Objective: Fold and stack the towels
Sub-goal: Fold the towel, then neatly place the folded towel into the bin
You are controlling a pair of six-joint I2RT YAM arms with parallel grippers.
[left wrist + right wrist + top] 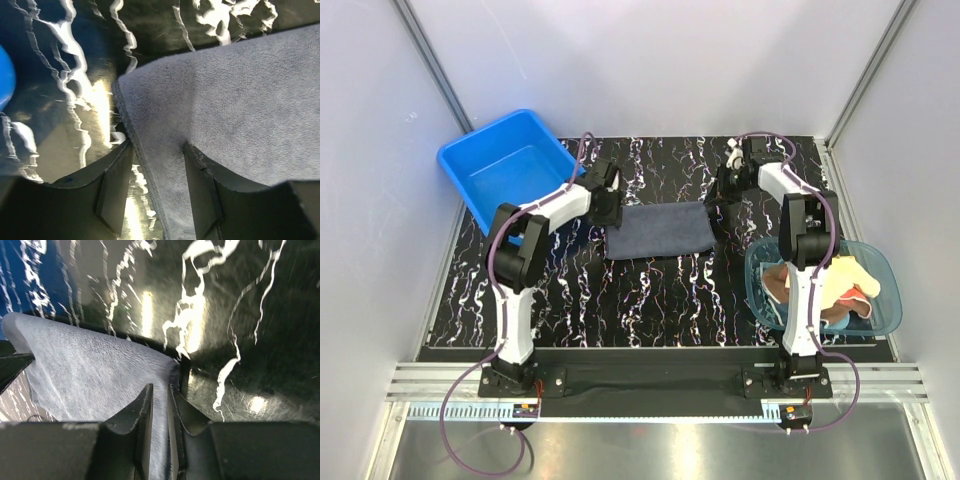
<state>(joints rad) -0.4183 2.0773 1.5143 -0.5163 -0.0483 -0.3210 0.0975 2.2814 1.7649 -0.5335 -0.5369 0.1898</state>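
Black marbled tabletop [650, 300], navy towel [658, 230]

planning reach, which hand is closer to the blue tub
Left. The left hand is at the dark towel's left edge, beside the blue tub; the right hand is at its right edge.

No legible writing in any view: we can read no word, label, brand or number. The dark towel [658, 230] shows only plain cloth. The towels [840, 285] heaped in the teal bowl [892, 290] show only colour. The pale strip [650, 411] along the near edge carries fine marks too small for us to read.
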